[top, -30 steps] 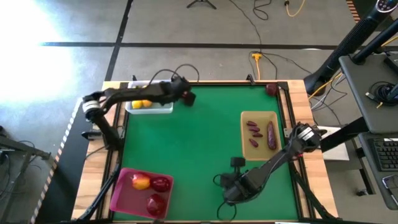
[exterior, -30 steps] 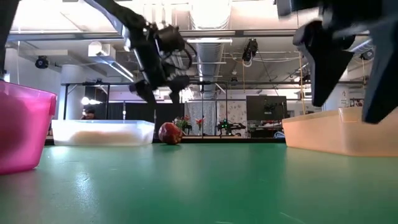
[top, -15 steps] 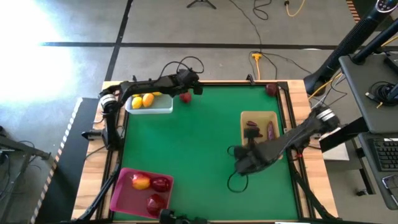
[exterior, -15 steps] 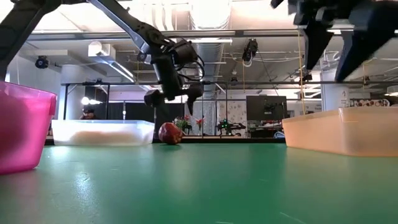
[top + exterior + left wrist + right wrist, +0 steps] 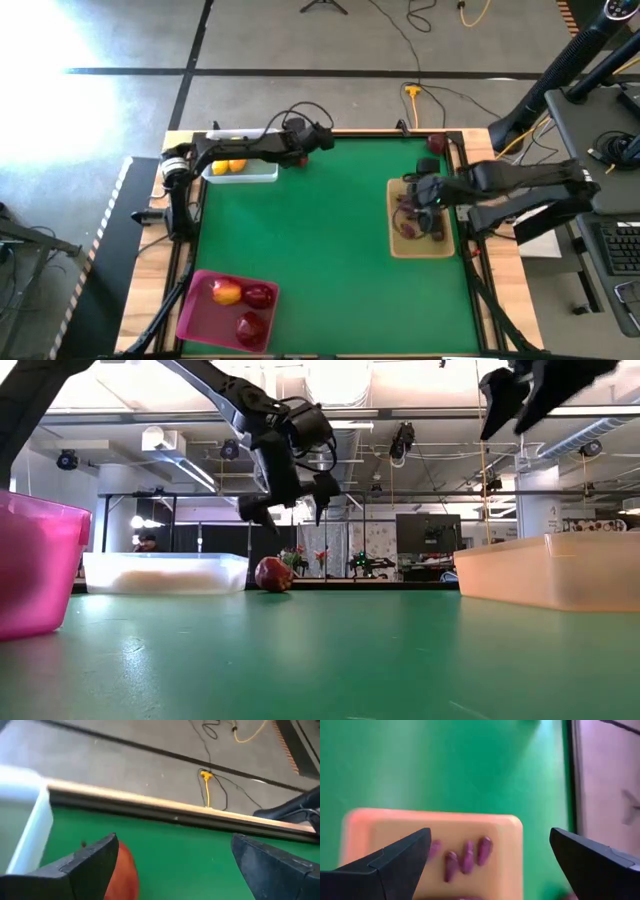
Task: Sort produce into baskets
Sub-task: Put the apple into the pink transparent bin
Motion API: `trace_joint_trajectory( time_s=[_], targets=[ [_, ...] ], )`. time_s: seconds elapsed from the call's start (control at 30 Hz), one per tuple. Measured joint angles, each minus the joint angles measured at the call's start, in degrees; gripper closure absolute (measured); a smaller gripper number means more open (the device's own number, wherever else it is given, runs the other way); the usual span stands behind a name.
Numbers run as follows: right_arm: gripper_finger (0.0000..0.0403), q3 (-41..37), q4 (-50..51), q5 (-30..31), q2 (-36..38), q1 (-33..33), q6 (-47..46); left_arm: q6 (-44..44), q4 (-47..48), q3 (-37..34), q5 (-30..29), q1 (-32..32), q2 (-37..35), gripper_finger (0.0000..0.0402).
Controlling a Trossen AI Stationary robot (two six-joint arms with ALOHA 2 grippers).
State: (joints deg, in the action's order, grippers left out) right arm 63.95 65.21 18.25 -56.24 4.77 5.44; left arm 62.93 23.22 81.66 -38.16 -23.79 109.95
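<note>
Two red fruits are not yet in any basket, and each arm has one close by. The nearer pairing is on the left: the left gripper hangs with its fingers spread wide and nothing between them, above the far edge of the table, and the loose red fruit sits on the green surface just beside the clear bin — almost directly below the gripper, a shade toward the bin. In the left wrist view the fruit shows partly hidden behind one finger rather than centred in the gap, so I judge the coming move to be a small shift toward the bin and then a straight descent. The fruit is round, so no long axis matters for this grasp.

The second stray red fruit lies at the far right corner, against the table's frame. The right gripper is the nearer one to it; it hovers released and empty over the tan tray, with that fruit farther toward the table's back edge.

Elsewhere the sorting looks settled: lemons lie in the clear bin, purple pieces lie in the tan tray, and the pink bin at the near left holds red fruits and one yellow-orange piece — well apart from both grippers.
</note>
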Motion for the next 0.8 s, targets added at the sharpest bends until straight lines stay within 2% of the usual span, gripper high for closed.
trace_joint_trajectory(
  time_s=[0.2, 0.33, 0.5, 0.8],
  targets=[
    [0.0003, 7.08, 1.87, -7.49, 1.02, -4.51, 0.16, 16.93, 11.48, 0.1, 0.75, 0.87, 0.0, 0.0035],
    [0.0003, 14.32, 4.36, -10.07, 1.02, -8.12, 1.98, 21.85, 17.72, 0.08, 3.81, -0.1, 0.33, 0.0035],
    [0.0003, 20.72, 7.49, -9.29, -0.52, -10.38, 2.23, 22.92, 16.53, 0.1, 3.57, -0.64, 0.83, 0.0035],
    [0.0003, 22.97, 4.2, -8.18, -4.76, -13.89, 1.97, 22.26, 15.6, 0.1, 3.31, -1.18, 1.11, 0.0035]
  ],
)
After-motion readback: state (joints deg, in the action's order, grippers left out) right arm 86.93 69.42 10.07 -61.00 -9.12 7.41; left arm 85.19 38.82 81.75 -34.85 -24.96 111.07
